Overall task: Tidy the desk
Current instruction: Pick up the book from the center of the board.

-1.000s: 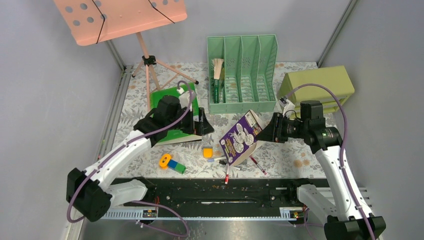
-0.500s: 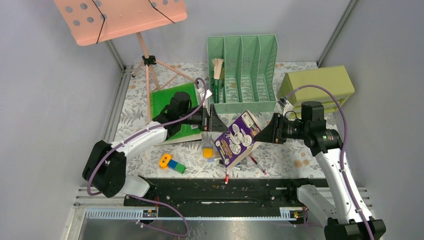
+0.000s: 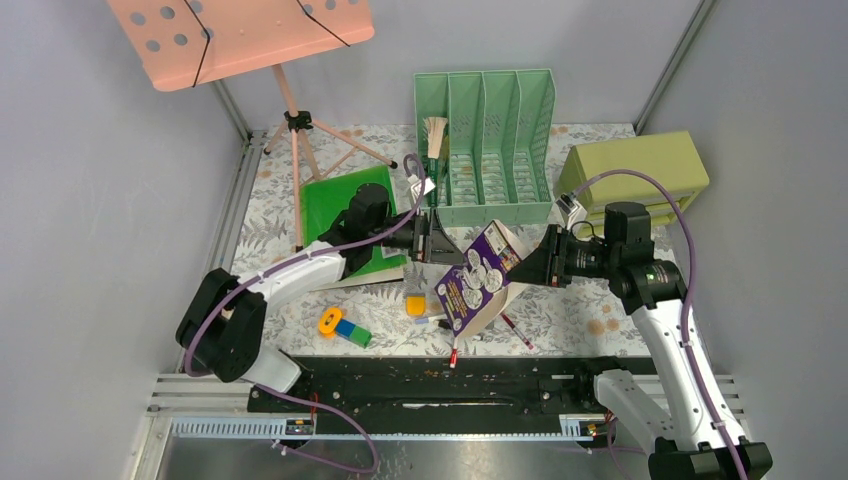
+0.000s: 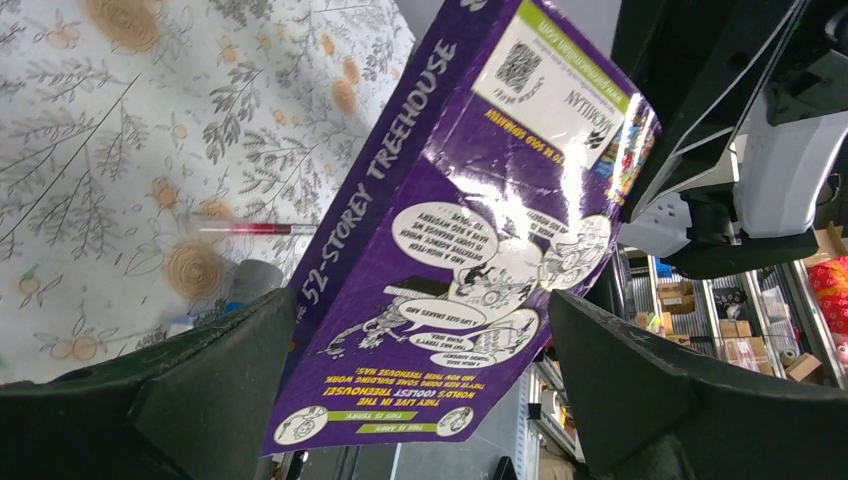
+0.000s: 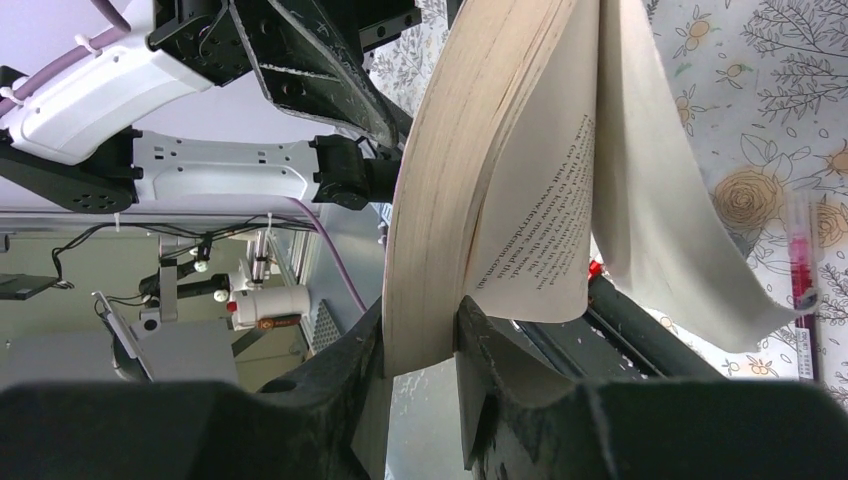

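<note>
Right gripper is clamped on a thick wad of pages of the purple paperback, "52-Storey Treehouse" by its spine. In the right wrist view I see the two fingers squeezing the page block near its edge while a few loose leaves fan away toward 3 o'clock. That arm rises from its base at 5 o'clock and elbows up at the right edge of the desk. Its wrist lies about level, pointing toward 9 o'clock. The paperback hangs tilted over the middle of the desk, cover turned to the left arm, lower corner down; I cannot tell whether it touches the cloth.

Left gripper stands spread as wide as it goes, gripping nothing, its tips just beside the paperback's upper edge. From its wrist camera the back cover fills the space between both fingers. The left arm reaches from 7 o'clock in a long low stretch across a flat green book, pointing toward 3 o'clock.

On the desk I have a green file rack at 12 o'clock, an olive-green drawer box at 2 o'clock and a pink music stand at 11 o'clock. A red pen lies on the cloth just beside the paperback, at 5 o'clock of it.
</note>
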Available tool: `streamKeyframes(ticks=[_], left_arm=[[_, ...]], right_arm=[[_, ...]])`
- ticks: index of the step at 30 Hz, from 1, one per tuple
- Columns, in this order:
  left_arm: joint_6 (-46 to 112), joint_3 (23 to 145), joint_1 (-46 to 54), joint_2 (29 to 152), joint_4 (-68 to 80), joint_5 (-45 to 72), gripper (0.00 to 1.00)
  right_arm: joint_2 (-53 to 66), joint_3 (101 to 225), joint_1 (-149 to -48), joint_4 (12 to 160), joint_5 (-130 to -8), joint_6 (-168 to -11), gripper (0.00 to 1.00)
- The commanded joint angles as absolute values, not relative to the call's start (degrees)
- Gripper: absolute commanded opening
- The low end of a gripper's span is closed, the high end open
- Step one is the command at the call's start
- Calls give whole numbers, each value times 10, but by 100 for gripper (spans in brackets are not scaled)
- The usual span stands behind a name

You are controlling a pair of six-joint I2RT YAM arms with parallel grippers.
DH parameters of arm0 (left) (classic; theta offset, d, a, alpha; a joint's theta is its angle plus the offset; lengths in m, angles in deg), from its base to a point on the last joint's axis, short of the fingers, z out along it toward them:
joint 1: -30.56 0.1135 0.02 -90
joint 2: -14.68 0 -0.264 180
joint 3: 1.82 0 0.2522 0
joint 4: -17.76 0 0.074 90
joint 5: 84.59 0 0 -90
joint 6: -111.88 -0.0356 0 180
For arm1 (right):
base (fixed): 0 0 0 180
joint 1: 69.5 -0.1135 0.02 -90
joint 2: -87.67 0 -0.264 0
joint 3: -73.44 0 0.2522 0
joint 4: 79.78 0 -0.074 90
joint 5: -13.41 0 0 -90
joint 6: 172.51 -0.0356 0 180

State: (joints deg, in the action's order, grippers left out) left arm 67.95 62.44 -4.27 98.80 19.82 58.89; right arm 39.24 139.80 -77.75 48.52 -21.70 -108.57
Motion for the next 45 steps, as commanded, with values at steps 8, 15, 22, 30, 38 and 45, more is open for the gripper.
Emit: streamKeyframes(ticks=[8,15,22,30,38,45], left_arm=[[613,669,-63,987,153,570,99],[563,691,-63,986,86,508,99],[686,657,-64,996,268,639,99],[761,638,-78,970,382,723,90],[541,703,-86,930,37,673,77],[533,695,-96,923,15,658,54]], right_arm=[[400,1393,-781,541,-146,-1103,0],[413,1385,-781,545,-120,-1099,0],[405,1378,-781,542,-121,-1084,0],[393,1364,-782,541,-152,-1078,0],[379,1368,-781,541,-172,-1072,0],[369,1360,-781,549,-173,-1071,0]])
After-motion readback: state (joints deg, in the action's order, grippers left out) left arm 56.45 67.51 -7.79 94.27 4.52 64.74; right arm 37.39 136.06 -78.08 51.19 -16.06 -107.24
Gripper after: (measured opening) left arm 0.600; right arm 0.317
